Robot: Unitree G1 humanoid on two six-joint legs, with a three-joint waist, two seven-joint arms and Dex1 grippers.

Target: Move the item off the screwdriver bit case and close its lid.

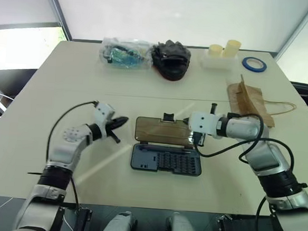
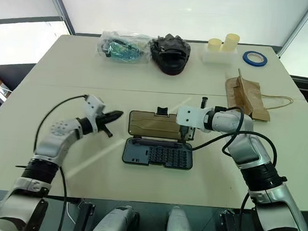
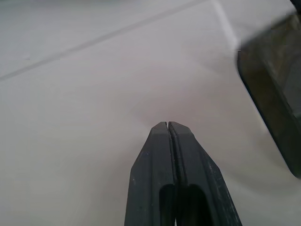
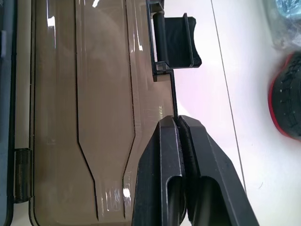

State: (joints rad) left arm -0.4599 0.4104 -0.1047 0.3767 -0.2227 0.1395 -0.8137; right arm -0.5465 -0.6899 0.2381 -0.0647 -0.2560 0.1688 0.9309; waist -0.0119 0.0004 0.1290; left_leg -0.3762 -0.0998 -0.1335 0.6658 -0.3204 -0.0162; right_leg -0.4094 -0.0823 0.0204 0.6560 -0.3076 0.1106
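Smoky-brown lid (image 1: pixel 162 129) lies flat open behind the screwdriver bit case (image 1: pixel 165 160), mid-table. Right gripper (image 4: pixel 178 121) closed, empty, over the lid's edge near its clasp (image 4: pixel 175 41). Left gripper (image 3: pixel 168 125) closed, empty, over bare table (image 1: pixel 50 87). Paper bag (image 1: pixel 248 101) lies far right, clear.

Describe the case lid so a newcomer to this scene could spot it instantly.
Start at the beige table and find the open screwdriver bit case near the middle of its front half. The lid is the panel lying flat on the table along the case's far side, between the two grippers. It is the only see-through smoky-brown piece, with a small black clasp on its far edge.
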